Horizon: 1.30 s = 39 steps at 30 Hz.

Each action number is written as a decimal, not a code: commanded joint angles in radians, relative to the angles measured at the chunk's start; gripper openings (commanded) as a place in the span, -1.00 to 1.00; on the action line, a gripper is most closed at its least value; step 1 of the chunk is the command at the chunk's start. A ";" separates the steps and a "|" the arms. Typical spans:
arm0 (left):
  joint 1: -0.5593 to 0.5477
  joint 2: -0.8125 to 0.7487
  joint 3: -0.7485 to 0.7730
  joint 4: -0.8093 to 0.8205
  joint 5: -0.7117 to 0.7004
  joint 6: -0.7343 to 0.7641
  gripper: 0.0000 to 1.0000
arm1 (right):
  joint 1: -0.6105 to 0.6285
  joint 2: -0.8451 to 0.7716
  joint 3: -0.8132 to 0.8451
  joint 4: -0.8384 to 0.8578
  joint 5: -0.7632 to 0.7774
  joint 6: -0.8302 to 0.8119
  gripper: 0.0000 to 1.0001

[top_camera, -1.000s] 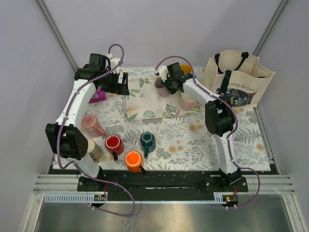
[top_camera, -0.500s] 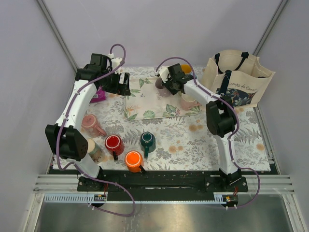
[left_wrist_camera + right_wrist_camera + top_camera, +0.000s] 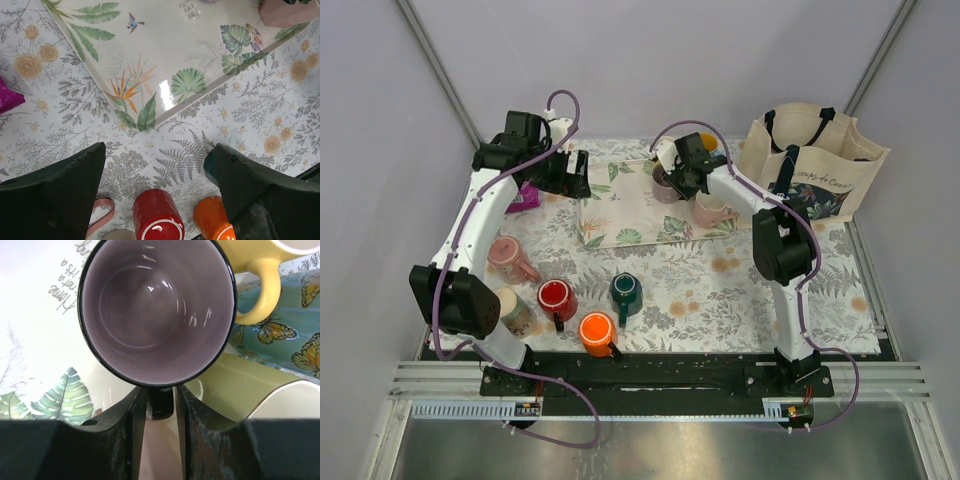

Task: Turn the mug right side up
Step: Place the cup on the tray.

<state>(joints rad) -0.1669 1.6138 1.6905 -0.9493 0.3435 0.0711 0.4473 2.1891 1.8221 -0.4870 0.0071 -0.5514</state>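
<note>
Now the right claw (image 3: pixel 161 401) opens around the handle of the purple mug (image 3: pixel 156 307), which stands open side up. The left claw (image 3: pixel 155 161) gapes wide. The pink mug (image 3: pixel 504 252) sits well apart.

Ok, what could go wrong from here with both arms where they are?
The right gripper is opening its jaws around the handle of the mauve-grey mug, not the salmon-pink mug that needs turning. The yellow mug sits right beside the mauve-grey mug, so a swing could knock that. The salmon-pink mug sits close to the red mug; the left gripper, jaws wide open, might bump the red one coming down.
</note>
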 commanded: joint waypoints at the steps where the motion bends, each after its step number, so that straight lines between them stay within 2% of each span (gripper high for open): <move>1: -0.005 -0.048 -0.012 0.020 0.002 0.012 0.84 | -0.005 -0.038 0.008 -0.001 0.007 -0.012 -0.24; 5: -0.008 -0.060 -0.018 0.020 -0.008 0.018 0.84 | -0.005 -0.052 0.012 0.001 0.007 -0.004 -0.22; 8: -0.011 -0.074 -0.028 0.018 -0.012 0.019 0.85 | -0.005 -0.084 0.013 -0.007 -0.004 0.018 -0.11; 9: -0.014 -0.080 -0.032 0.020 -0.021 0.019 0.98 | -0.005 -0.101 0.014 -0.010 -0.031 0.025 -0.04; 10: -0.017 -0.087 -0.040 0.026 -0.043 0.013 0.98 | -0.005 -0.112 0.013 -0.012 -0.047 0.033 0.03; 12: -0.028 -0.103 -0.048 0.029 -0.083 0.021 0.98 | -0.004 -0.147 0.025 -0.034 -0.085 0.045 0.24; 14: -0.043 -0.126 -0.045 0.027 -0.124 0.019 0.98 | -0.005 -0.190 0.029 -0.050 -0.117 0.073 0.53; 15: -0.060 -0.140 -0.042 0.029 -0.158 0.021 0.98 | -0.004 -0.215 0.029 -0.059 -0.130 0.090 0.80; 16: -0.080 -0.153 -0.037 0.029 -0.185 0.033 0.98 | -0.004 -0.247 0.025 -0.064 -0.140 0.106 0.98; 18: -0.138 -0.179 -0.038 -0.006 -0.243 0.129 0.98 | -0.004 -0.319 0.008 -0.082 -0.138 0.114 0.99; 21: -0.294 -0.236 -0.101 -0.005 -0.519 0.342 0.98 | -0.002 -0.399 -0.032 -0.157 -0.101 0.091 0.99; 22: -0.319 -0.250 -0.124 -0.015 -0.532 0.411 0.98 | -0.004 -0.425 -0.062 -0.183 -0.066 0.082 0.99; 24: -0.356 -0.276 -0.153 -0.025 -0.566 0.429 0.98 | -0.004 -0.477 -0.156 -0.196 -0.013 0.073 0.99; 28: -0.375 -0.331 -0.192 0.007 -0.493 0.403 0.98 | 0.001 -0.587 -0.352 -0.180 0.011 0.044 0.99; 31: -0.398 -0.365 -0.178 0.017 -0.430 0.383 0.98 | 0.005 -0.658 -0.421 -0.189 -0.076 0.019 0.99; 34: -0.402 -0.385 -0.146 -0.020 -0.348 0.406 0.98 | 0.005 -0.690 -0.419 -0.232 -0.195 0.033 0.99; 35: -0.402 -0.397 -0.152 -0.028 -0.265 0.430 0.98 | 0.007 -0.690 -0.400 -0.260 -0.247 0.028 0.99; 37: -0.404 -0.439 -0.227 -0.007 -0.192 0.496 0.98 | 0.008 -0.678 -0.362 -0.292 -0.306 0.066 0.99; 38: -0.413 -0.460 -0.283 0.044 -0.217 0.504 0.98 | 0.008 -0.672 -0.339 -0.303 -0.317 0.103 0.99; 39: -0.431 -0.462 -0.326 0.075 -0.310 0.466 0.98 | 0.008 -0.667 -0.313 -0.314 -0.318 0.157 0.99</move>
<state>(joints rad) -0.5682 1.2224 1.4754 -0.9684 0.0311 0.4995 0.4480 1.5658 1.3991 -0.7578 -0.1818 -0.4999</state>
